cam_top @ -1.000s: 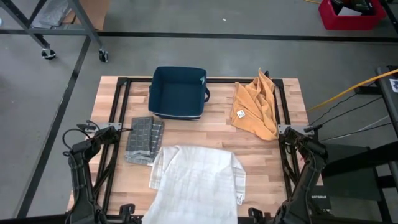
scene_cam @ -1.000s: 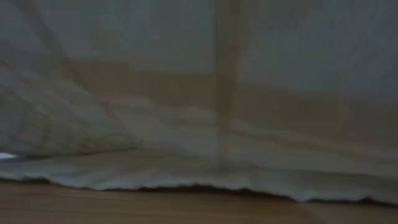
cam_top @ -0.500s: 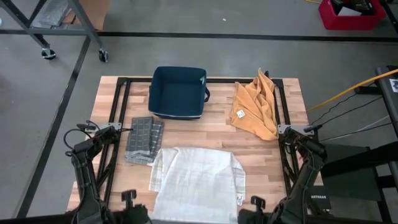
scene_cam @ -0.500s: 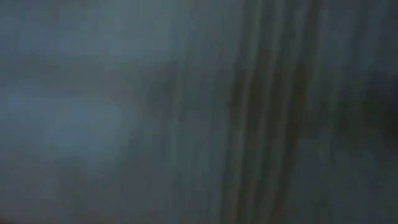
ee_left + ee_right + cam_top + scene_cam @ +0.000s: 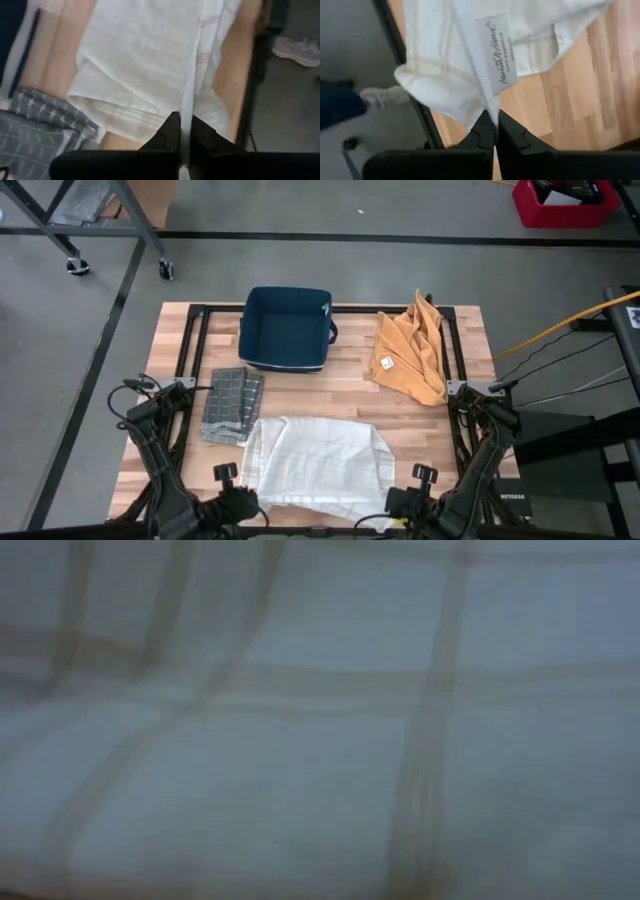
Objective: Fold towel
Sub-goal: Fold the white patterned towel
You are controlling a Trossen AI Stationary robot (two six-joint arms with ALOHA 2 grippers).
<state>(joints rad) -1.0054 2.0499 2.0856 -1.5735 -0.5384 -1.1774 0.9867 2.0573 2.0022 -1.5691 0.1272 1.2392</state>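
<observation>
The left gripper sits at the table's near edge, fingers pinched on the white towel's near-left corner. That towel lies at the front centre, its near edge lifted, just beside a folded grey checked cloth. The right gripper is clamped on the near-right corner, by the label
</observation>
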